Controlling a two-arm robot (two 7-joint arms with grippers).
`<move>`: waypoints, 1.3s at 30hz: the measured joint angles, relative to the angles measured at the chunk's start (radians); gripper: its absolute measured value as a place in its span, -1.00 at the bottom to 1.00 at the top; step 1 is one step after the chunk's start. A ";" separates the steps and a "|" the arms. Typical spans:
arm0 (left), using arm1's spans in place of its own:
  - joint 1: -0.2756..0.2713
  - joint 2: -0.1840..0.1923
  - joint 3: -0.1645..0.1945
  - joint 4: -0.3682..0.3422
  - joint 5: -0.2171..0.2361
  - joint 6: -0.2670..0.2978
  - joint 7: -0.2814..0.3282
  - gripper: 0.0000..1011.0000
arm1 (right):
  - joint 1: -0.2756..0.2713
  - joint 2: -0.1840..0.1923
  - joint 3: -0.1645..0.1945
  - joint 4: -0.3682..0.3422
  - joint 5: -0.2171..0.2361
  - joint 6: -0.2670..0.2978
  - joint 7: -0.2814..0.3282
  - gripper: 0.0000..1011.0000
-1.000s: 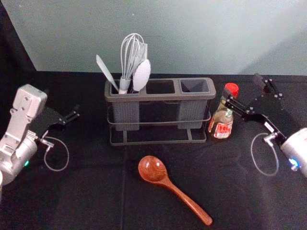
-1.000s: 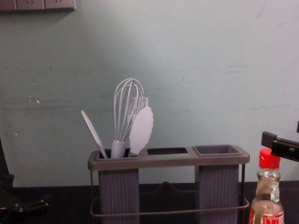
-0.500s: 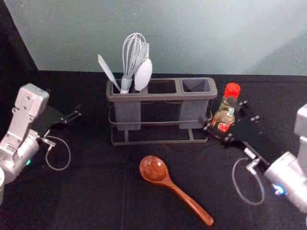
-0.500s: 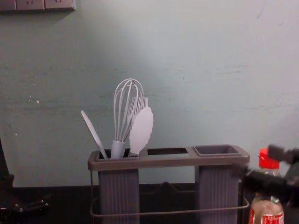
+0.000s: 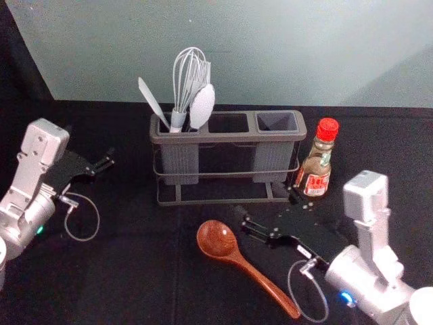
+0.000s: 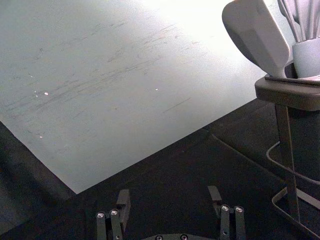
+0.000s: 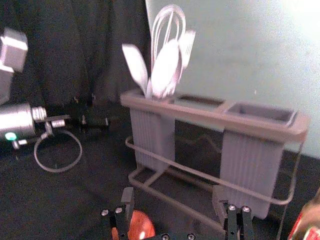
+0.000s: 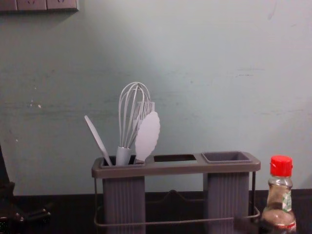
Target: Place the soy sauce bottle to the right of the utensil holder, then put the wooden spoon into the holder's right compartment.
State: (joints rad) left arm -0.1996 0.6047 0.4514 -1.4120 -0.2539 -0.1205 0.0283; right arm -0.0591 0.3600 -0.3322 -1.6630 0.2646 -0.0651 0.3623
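Note:
The right gripper (image 5: 261,204) is open in front of the holder, above and beyond the spoon's bowl; in the right wrist view, its fingers are apart at the right gripper (image 7: 173,200), with the red-brown bowl of the wooden spoon (image 7: 142,226) behind one finger. The wooden spoon (image 5: 216,239) lies flat, handle towards the near right. Upright just right of the utensil holder (image 5: 227,137) stands the soy sauce bottle (image 5: 316,170), red-capped. The holder's right compartment (image 5: 276,122) is empty. The left gripper (image 5: 108,161) is parked at the left; the left wrist view shows the left gripper (image 6: 169,198) open.
White utensils, with a whisk (image 5: 189,74) among them, stand in the holder's left compartment and rise above its rim. A pale wall (image 5: 270,54) stands behind the black-covered table (image 5: 122,271).
My right gripper has moved away from beside the bottle, coming nearer and to the left, in front of the holder. The bottle stands free of it. The left arm is practically still.

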 joint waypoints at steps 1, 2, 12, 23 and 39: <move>0.000 0.000 0.000 0.000 0.000 0.000 0.000 1.00 | 0.003 -0.003 -0.006 0.004 -0.007 0.011 -0.007 0.98; 0.000 0.000 0.000 0.000 0.000 0.000 0.000 1.00 | 0.005 -0.007 -0.011 0.006 -0.013 0.020 -0.012 0.98; 0.000 0.000 0.000 0.000 0.000 0.000 0.000 1.00 | 0.021 -0.050 -0.072 0.018 -0.141 0.105 -0.083 0.98; 0.000 0.000 0.000 0.000 0.000 0.000 0.000 1.00 | 0.016 -0.062 -0.069 0.020 -0.134 0.090 -0.073 0.98; 0.000 0.000 0.000 0.000 0.000 0.000 0.000 1.00 | 0.016 -0.060 -0.071 0.012 -0.152 0.102 -0.080 0.98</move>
State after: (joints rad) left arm -0.1995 0.6047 0.4514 -1.4120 -0.2539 -0.1205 0.0283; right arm -0.0436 0.2997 -0.4035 -1.6515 0.1128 0.0367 0.2825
